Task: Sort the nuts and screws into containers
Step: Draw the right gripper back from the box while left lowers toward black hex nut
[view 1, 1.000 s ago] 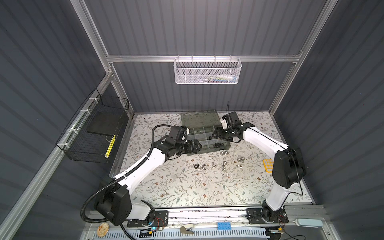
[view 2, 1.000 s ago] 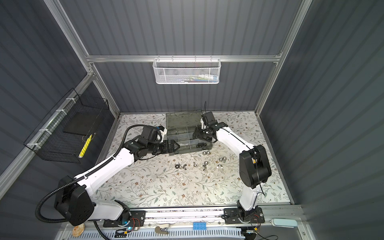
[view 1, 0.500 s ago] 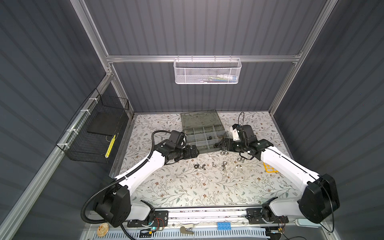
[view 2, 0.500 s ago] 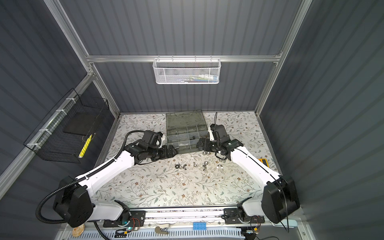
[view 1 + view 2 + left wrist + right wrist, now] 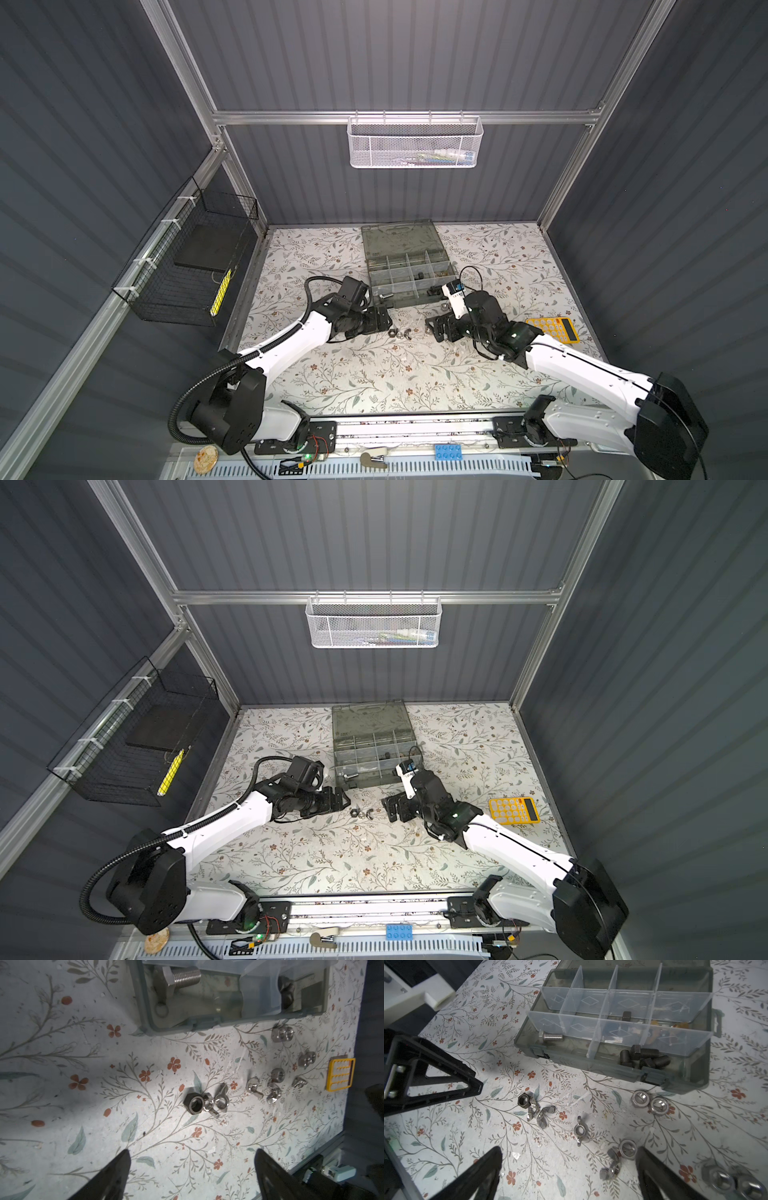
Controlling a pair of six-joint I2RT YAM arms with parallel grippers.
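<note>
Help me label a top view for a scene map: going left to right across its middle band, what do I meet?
In order: black wire basket → left claw → silver wing nuts → right claw → yellow calculator.

I can read no word, number or brand anywhere. The yellow calculator [image 5: 552, 329] on the worktop shows rows of keys, too small to make out. The clear dividers [image 5: 589, 1001] of the organiser case [image 5: 591, 1065] bear embossed diamond outlines, without letters. The white plate [image 5: 455, 296] on my right wrist carries dark marks, illegible.
</note>
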